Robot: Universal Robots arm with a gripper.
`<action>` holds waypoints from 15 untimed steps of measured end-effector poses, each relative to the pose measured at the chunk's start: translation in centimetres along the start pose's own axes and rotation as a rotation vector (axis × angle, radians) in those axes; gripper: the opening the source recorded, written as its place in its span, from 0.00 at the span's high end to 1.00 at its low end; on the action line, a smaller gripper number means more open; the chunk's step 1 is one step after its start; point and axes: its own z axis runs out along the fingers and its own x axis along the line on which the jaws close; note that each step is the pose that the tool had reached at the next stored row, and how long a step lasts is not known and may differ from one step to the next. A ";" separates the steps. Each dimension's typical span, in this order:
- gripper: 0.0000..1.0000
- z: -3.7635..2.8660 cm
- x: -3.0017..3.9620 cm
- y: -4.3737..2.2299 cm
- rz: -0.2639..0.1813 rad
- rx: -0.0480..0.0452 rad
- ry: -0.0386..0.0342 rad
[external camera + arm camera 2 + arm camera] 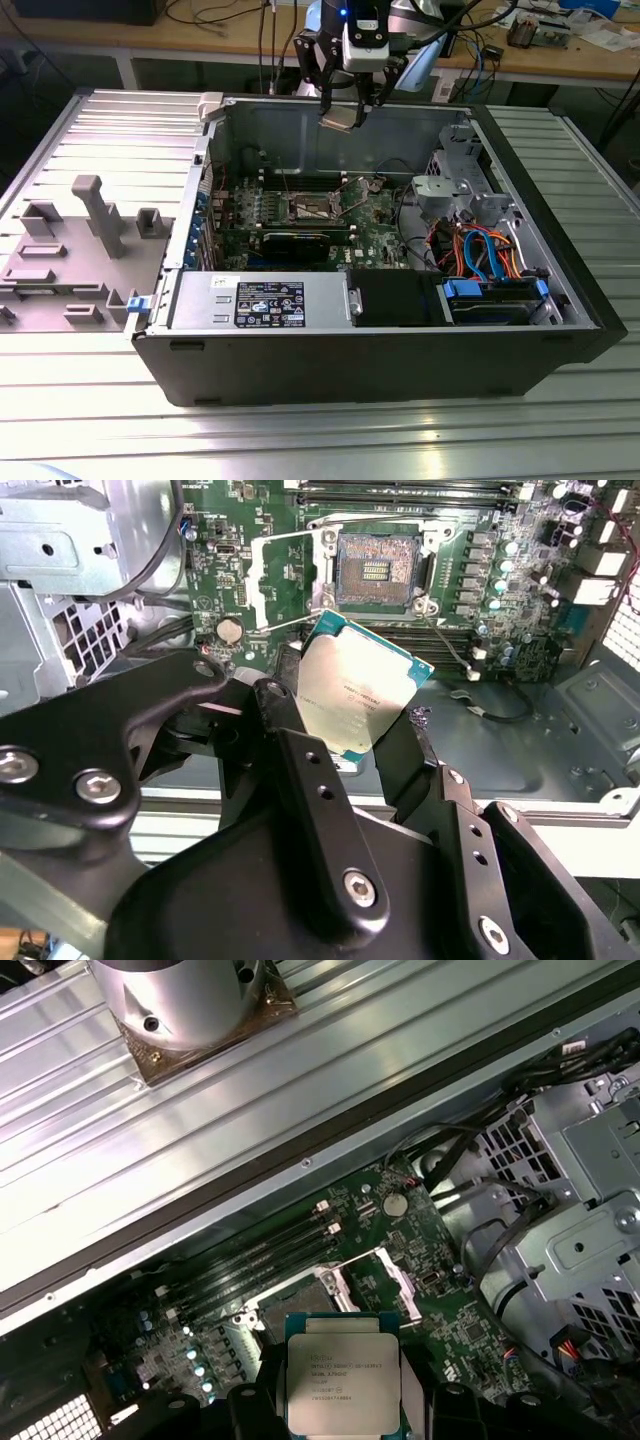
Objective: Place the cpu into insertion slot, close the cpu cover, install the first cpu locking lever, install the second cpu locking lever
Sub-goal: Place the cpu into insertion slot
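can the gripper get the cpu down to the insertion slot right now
Probably yes: the cpu cover is swung aside, the insertion slot lies bare, and the gripper holds the cpu higher up.

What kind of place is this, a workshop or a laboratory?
Probably a robotics laboratory or workshop: an open computer case lies on a ribbed metal table, a wooden bench stands behind it, and the gripper holds the cpu above the case.

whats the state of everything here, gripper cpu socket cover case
gripper, shut on the cpu
cpu, tilted, held in the air above the board, not seated
insertion slot, empty, contacts exposed
cpu cover, swung open, off the slot
computer case, side open, board exposed
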 end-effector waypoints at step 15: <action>0.46 0.00 0.00 0.00 0.068 -0.0012 -0.0061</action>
